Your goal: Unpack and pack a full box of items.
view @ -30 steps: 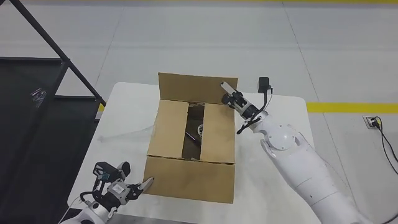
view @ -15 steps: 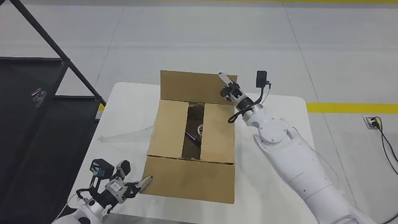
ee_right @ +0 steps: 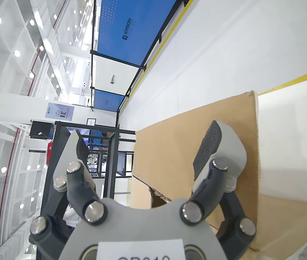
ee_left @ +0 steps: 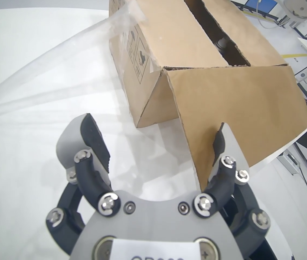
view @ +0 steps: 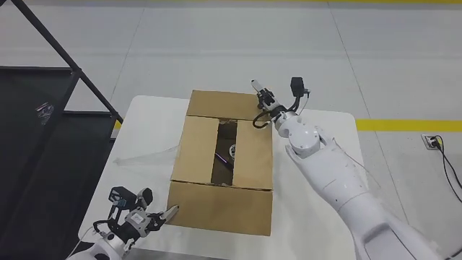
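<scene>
Since a second ago, the right gripper [view: 258, 91] has moved a little farther away and to the left at the right end of the box's far flap, and that flap looks narrower from above than it did. At the table's [view: 144, 119] near left corner, the left gripper [view: 163, 215] sits low with its fingers spread apart, holding nothing. In its wrist view, one finger pad [ee_left: 219, 139] is against or just beside the near flap, which slopes outward from the box front. A clear plastic film [ee_left: 61, 68] stretches from the box's left side across the white table. The cardboard box [view: 195, 152] stands mid-table, its two long top flaps nearly closed, with a dark gap between them showing items [view: 232, 149] inside. At the box's far right corner, the right gripper's fingers are also apart and empty, with the raised far flap [ee_right: 169, 150] just behind them.
</scene>
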Available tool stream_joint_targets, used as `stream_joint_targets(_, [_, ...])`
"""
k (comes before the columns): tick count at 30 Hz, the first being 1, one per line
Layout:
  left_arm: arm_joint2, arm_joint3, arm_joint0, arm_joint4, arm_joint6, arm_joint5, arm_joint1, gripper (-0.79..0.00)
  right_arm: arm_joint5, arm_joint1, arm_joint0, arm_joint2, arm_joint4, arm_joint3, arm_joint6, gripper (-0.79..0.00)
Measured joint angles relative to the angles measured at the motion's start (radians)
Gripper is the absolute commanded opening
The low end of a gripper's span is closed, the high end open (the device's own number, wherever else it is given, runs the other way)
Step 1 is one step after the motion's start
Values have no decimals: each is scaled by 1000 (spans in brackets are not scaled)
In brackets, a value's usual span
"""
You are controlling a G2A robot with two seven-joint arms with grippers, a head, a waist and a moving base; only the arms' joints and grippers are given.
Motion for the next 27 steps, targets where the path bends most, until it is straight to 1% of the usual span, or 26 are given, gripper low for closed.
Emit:
stream_joint_targets(4, [9, 6, -5, 9, -6, 0, 1, 0, -22, -25, 19, -4, 10, 70, 20, 0])
stream_joint_targets(8, [15, 9, -11, 21, -12, 5, 2, 0, -22, -46, 40, -10, 6, 132, 72, 0])
stream_joint_targets(14, [26, 14, -20, 49, -15, 27, 2, 0, -15, -65, 66, -13, -21, 196, 124, 0])
stream_joint_targets(21, [29, 2, -16, 61, 6, 43, 2, 0, -30, -77, 86, 5, -31, 241, 123, 0])
stream_joint_targets(24, [28, -4, -14, 51, 28, 62, 1, 0, -99, -78, 83, 33, 2, 239, 98, 0])
stream_joint_targets(27, [15, -20, -5, 17, 55, 63, 0, 0, -213, -71, 73, 73, 55, 229, 131, 0])
